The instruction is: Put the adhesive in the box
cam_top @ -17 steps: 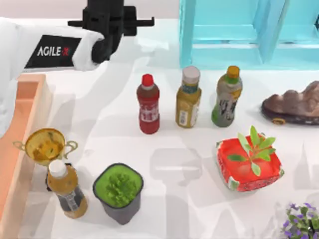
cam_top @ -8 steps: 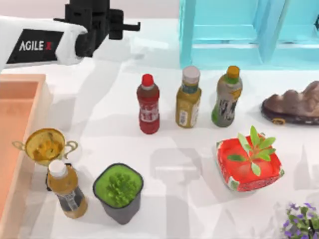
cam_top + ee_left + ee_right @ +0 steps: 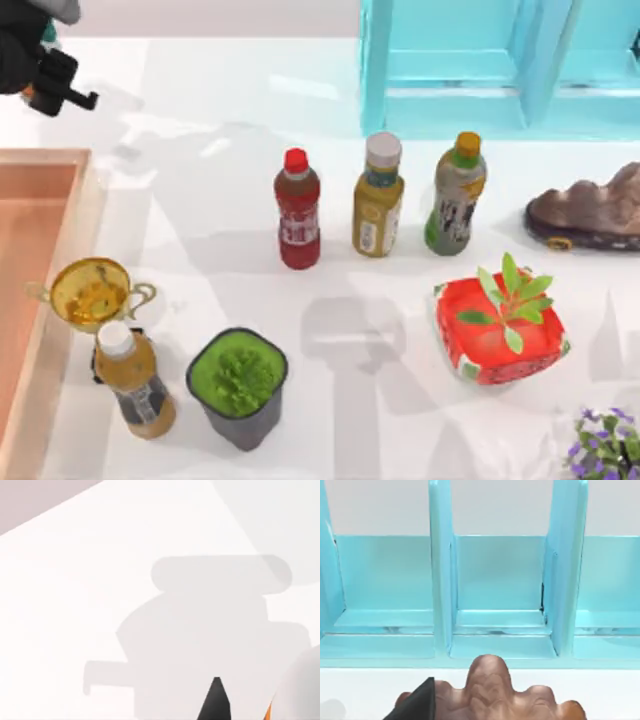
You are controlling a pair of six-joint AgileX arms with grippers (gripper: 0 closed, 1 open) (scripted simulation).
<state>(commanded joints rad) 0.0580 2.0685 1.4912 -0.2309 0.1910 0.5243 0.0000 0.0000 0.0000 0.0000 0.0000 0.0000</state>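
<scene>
Left gripper (image 3: 40,80) sits at the table's far-left corner, beyond the box (image 3: 62,165); an orange sliver, maybe the adhesive, shows beside it, but its grip I can't tell.

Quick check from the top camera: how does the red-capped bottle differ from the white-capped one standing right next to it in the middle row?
The red-capped bottle has a red body and red label; the white-capped bottle has a mustard-yellow body with a pale label. The red-capped bottle looks a bit shorter, and its cap is narrower than the white-capped bottle's broad one. It stands to the left, the white-capped one between it and a green bottle. Both stand upright, untouched, on the white table.
</scene>
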